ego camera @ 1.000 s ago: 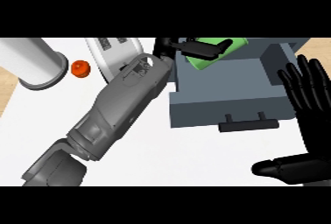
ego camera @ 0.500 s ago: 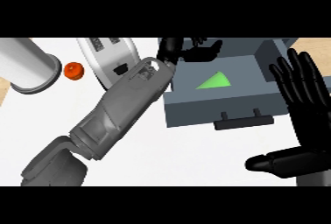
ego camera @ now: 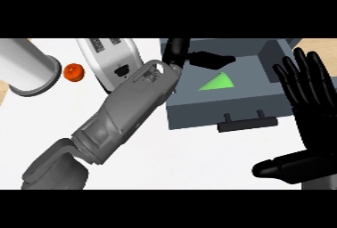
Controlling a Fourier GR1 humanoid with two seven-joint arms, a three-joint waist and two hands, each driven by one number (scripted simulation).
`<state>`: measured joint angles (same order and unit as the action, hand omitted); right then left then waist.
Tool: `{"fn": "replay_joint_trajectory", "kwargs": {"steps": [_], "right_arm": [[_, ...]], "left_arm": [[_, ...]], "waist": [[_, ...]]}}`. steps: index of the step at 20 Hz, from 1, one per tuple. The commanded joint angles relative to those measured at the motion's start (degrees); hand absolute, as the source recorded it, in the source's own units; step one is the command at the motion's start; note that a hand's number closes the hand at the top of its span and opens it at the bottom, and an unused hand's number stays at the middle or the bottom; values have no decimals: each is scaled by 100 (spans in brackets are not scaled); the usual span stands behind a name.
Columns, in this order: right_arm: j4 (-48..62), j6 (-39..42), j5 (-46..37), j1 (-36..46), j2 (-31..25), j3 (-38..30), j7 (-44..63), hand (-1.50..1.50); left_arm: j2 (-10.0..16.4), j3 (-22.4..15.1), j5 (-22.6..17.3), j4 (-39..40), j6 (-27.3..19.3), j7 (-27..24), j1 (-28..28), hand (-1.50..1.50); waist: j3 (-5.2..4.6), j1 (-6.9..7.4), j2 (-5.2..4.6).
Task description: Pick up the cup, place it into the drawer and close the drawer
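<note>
Cup [ego camera: 217, 83] lies inside the open drawer [ego camera: 191, 116], upper centre-right of frame: a green wedge on the drawer floor, apart from either hand. Left hand [ego camera: 209, 59] hangs over the drawer's upper-left rim, fingers loosened and stretched toward the right, holding nothing. The placing step looks done and closing is the step in hand. Right hand [ego camera: 309, 102] shows at the right edge, fingers straight and spread, thumb low, resting beside the drawer. The next move likely calls for lifting the left hand out past the rim, then setting a flat hand against the drawer front or its handle [ego camera: 247, 123] and pushing toward the top of frame. The right hand sits nearer the handle, though which hand will push cannot be told. In the way: the left forearm [ego camera: 125, 116] slants from lower left across to the drawer's left corner, so it must clear before the drawer travels. Around: white cylinder [ego camera: 26, 67] upper left, small orange piece [ego camera: 74, 72] just beside it, and a white-grey appliance [ego camera: 108, 55] between that and the drawer, all off the closing path.
</note>
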<state>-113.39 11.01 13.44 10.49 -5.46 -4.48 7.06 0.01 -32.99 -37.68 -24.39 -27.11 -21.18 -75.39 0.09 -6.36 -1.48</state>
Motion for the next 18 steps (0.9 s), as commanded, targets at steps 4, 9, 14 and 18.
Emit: {"fn": "replay_joint_trajectory", "kwargs": {"steps": [4, 9, 14, 18], "right_arm": [[-95, 139, 452, 26, -39, -9, 299, -150], [-446, 317, 713, -473, -263, -398, 220, 150], [-358, 941, 479, -550, -793, -346, 106, 150], [-765, 976, -237, -913, -871, -43, 110, 150]], "left_arm": [[-1, 241, -695, -513, 184, -627, 64, -150], [-1, 658, -777, -782, 460, -458, 162, -150], [444, 776, -726, -1520, 336, -360, 787, -150], [964, 1019, -832, -2166, 181, -112, 1132, -150]], "waist": [[-5, 159, 49], [-7, 523, 151], [-10, 711, 200], [-12, 763, 222]]}}
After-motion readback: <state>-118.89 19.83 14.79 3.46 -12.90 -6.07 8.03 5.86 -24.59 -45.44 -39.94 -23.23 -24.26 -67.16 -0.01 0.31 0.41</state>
